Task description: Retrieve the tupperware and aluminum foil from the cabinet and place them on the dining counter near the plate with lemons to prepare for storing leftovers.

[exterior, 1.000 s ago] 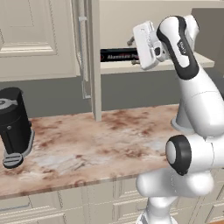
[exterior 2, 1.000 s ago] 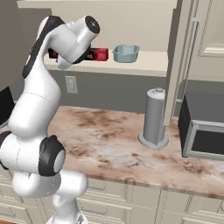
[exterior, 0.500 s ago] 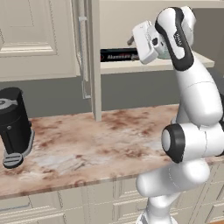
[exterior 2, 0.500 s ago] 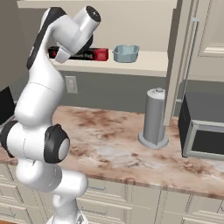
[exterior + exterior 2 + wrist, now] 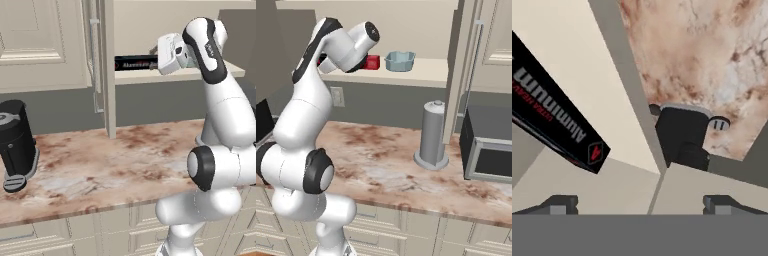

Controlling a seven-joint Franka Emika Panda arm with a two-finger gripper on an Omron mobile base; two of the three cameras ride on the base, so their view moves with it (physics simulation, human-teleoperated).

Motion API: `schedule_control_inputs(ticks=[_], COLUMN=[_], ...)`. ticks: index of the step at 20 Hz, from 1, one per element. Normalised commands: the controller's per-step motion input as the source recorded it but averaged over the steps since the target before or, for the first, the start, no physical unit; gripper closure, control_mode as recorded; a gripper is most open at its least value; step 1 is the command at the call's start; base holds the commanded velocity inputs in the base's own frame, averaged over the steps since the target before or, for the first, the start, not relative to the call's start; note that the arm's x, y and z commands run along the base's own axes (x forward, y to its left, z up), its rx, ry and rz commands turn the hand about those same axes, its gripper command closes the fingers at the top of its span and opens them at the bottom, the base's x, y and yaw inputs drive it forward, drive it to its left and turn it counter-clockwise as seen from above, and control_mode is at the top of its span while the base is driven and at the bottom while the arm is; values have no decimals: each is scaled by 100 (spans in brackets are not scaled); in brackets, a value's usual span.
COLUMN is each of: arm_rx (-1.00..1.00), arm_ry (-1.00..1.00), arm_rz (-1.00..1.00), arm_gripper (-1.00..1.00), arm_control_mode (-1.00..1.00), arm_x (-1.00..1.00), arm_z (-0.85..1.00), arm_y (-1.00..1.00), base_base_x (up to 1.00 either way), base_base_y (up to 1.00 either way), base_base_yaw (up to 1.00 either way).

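The foil box (image 5: 554,120) lies on the cabinet shelf (image 5: 150,76), at the hand view's left. The fingers (image 5: 639,204) gape wide, released, holding nothing. It looks light, stiff and slick; grip across its narrow middle.

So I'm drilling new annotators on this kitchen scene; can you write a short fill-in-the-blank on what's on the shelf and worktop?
1. The aluminum foil box lies on the cabinet ____.
2. The tupperware is pale ____.
3. The gripper has its jaws ____.
4. The grey cylinder stands on the ____ worktop.

Missing words: shelf; blue-grey; open; marbled
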Motion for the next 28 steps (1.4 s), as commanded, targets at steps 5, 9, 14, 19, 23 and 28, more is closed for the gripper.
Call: schedule_control_inputs(ticks=[5,9,14,19,23,28], arm_rx=[5,0,0,0,0,0], arm_ry=[12,8,2,0,0,5], arm_rz=[-11,0,1,3,4,5], arm_gripper=[-100,-100,-100,-100,-100,-100], arm_control_mode=[-100,-100,-100,-100,-100,-100], arm_x=[22,28,34,36,36,36], arm_z=[1,0,0,0,0,0], arm_y=[0,0,0,-3,-2,0], base_base_x=[0,0,0,0,0,0], base_base_y=[0,0,0,0,0,0], base_base_yaw=[0,0,0,0,0,0])
